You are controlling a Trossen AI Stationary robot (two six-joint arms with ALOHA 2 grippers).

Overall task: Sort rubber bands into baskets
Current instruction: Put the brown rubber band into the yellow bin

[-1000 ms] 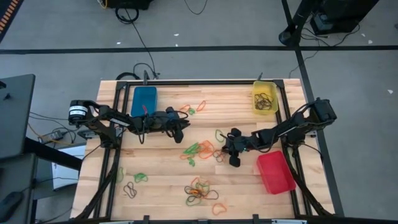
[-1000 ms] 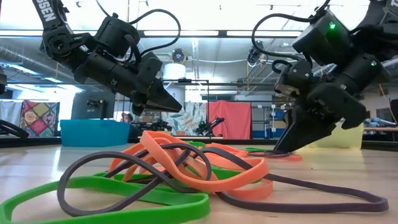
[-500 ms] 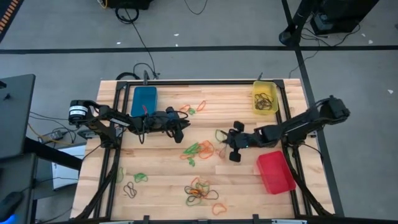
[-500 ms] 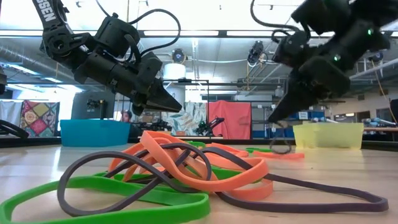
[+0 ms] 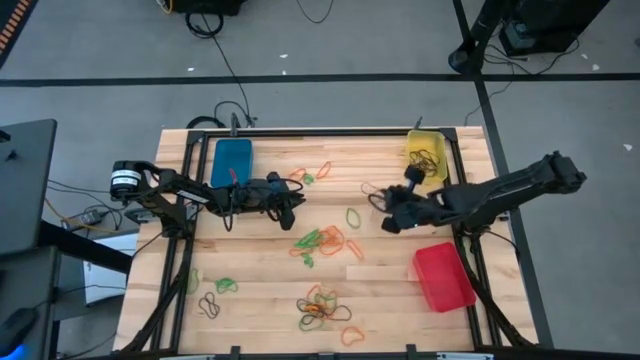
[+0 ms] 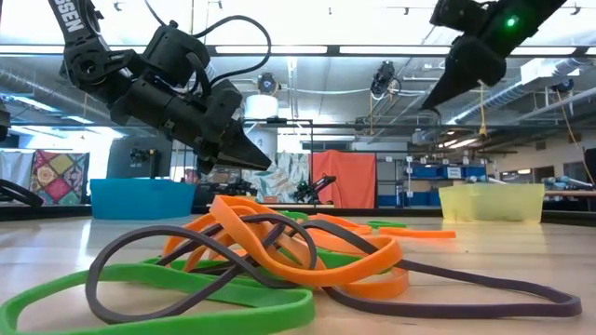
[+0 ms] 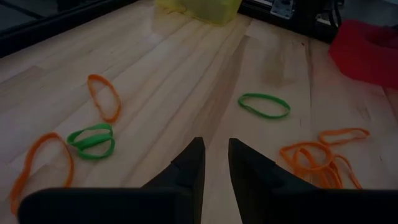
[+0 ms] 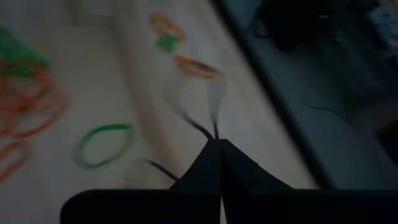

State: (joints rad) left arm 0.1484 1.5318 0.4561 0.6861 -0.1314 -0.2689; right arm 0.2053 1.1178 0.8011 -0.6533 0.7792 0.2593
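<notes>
Right gripper, mid-table toward the far right, is pinched together on a dark rubber band: limp, featherlight, dangling. You hold one strand; expect sway. Yellow basket sits just beyond, far right.

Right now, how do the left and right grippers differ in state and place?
The right gripper is shut on a dark rubber band dangling from its tips; the left gripper holds nothing, fingers slightly apart. The right is lifted near the yellow basket; the left hovers beside the blue basket. Both are off the table.
</notes>
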